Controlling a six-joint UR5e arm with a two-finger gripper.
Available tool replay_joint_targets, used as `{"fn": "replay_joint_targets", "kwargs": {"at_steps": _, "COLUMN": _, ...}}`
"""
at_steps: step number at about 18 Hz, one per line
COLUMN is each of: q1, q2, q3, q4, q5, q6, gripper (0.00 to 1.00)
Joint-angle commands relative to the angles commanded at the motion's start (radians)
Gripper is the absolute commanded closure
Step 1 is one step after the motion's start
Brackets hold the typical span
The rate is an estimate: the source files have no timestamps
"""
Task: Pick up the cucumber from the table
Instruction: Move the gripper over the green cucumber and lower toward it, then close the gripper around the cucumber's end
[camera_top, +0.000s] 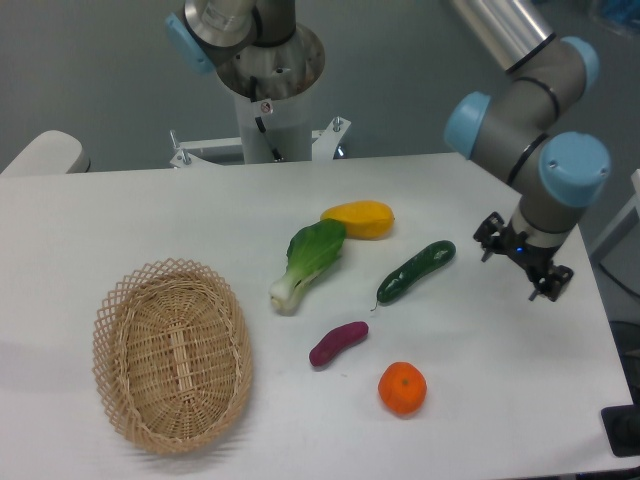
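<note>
The dark green cucumber (416, 271) lies on the white table (120, 215), right of centre, slanting from lower left to upper right. My gripper (520, 262) hangs under the blue-capped wrist, to the right of the cucumber's upper end and clear of it. Its two black fingers stand apart and nothing is between them.
A bok choy (308, 262) and a yellow mango (359, 219) lie left of and behind the cucumber. A purple sweet potato (338, 343) and an orange (402, 388) lie in front of it. A wicker basket (172, 355) sits at the front left. The table's right edge is close to the gripper.
</note>
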Motion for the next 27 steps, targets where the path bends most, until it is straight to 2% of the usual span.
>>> {"fn": "replay_joint_targets", "kwargs": {"at_steps": 3, "q1": 0.000, "q2": 0.021, "q3": -0.060, "q4": 0.043, "q5": 0.000, "q6": -0.029, "gripper": 0.00}}
{"fn": "replay_joint_targets", "kwargs": {"at_steps": 7, "q1": -0.043, "q2": 0.028, "q3": -0.077, "q4": 0.043, "q5": 0.005, "q6": -0.040, "gripper": 0.00}}
{"fn": "replay_joint_targets", "kwargs": {"at_steps": 11, "q1": -0.043, "q2": 0.058, "q3": -0.105, "q4": 0.043, "q5": -0.020, "q6": -0.103, "gripper": 0.00}}
{"fn": "replay_joint_targets", "kwargs": {"at_steps": 17, "q1": -0.072, "q2": 0.069, "q3": -0.153, "q4": 0.045, "q5": -0.026, "q6": -0.115, "gripper": 0.00}}
{"fn": "replay_joint_targets", "kwargs": {"at_steps": 19, "q1": -0.083, "q2": 0.068, "q3": -0.167, "q4": 0.058, "q5": -0.026, "q6": -0.114, "gripper": 0.00}}
{"fn": "replay_joint_targets", "kwargs": {"at_steps": 23, "q1": -0.084, "q2": 0.066, "q3": -0.209, "q4": 0.124, "q5": -0.026, "q6": -0.112, "gripper": 0.00}}
{"fn": "replay_joint_targets", "kwargs": {"at_steps": 27, "q1": -0.084, "q2": 0.054, "q3": -0.215, "q4": 0.138, "q5": -0.021, "q6": -0.112, "gripper": 0.00}}
